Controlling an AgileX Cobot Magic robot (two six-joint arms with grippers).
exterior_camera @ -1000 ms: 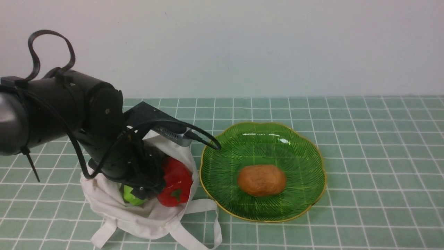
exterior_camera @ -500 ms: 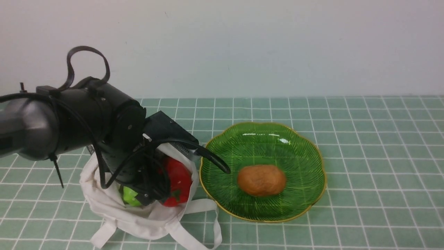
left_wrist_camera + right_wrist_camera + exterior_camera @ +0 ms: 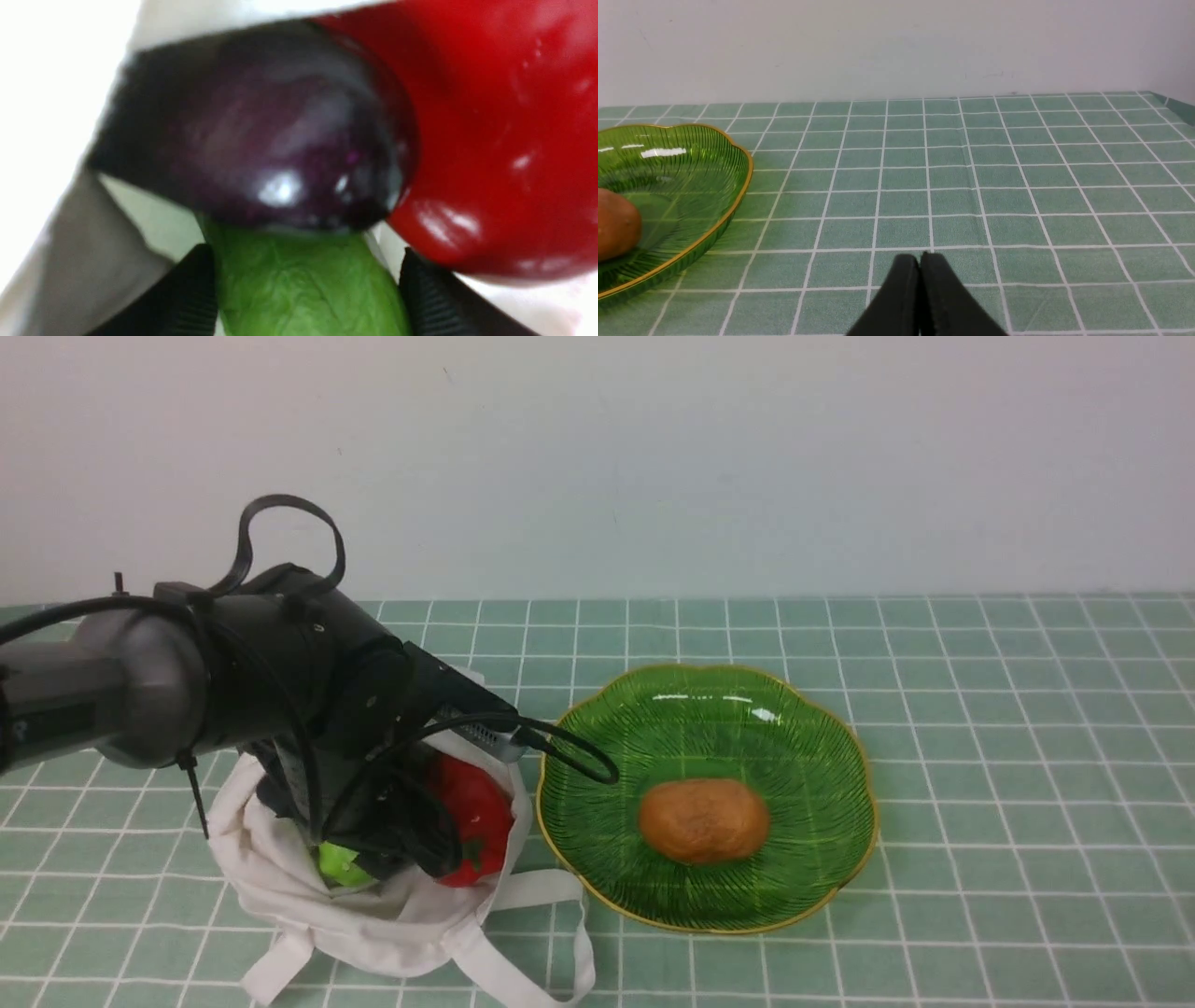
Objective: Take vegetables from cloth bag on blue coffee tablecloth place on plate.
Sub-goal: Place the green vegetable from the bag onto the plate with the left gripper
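The off-white cloth bag (image 3: 373, 924) lies on the checked tablecloth (image 3: 1008, 709) at the left. It holds a light green cucumber (image 3: 341, 866), a red bell pepper (image 3: 481, 817) and a dark eggplant (image 3: 280, 140). My left gripper (image 3: 392, 859) reaches down into the bag. In the left wrist view its black fingers (image 3: 196, 289) press both sides of the cucumber (image 3: 303, 298), under the eggplant and beside the pepper (image 3: 490, 140). The green scalloped plate (image 3: 597, 775) stands right of the bag. My right gripper (image 3: 920, 255) is shut and empty, low over bare cloth right of the plate (image 3: 691, 163).
A brown potato (image 3: 704, 820) lies in the middle of the plate; it also shows in the right wrist view (image 3: 614, 228). The bag's strap handles (image 3: 541, 896) trail toward the plate's near edge. A plain wall stands behind the table.
My left arm has swung right and lowered over the bag, and the wrist has sunk deeper among the vegetables. The bag's cloth has shifted a little. The plate and potato have not moved.
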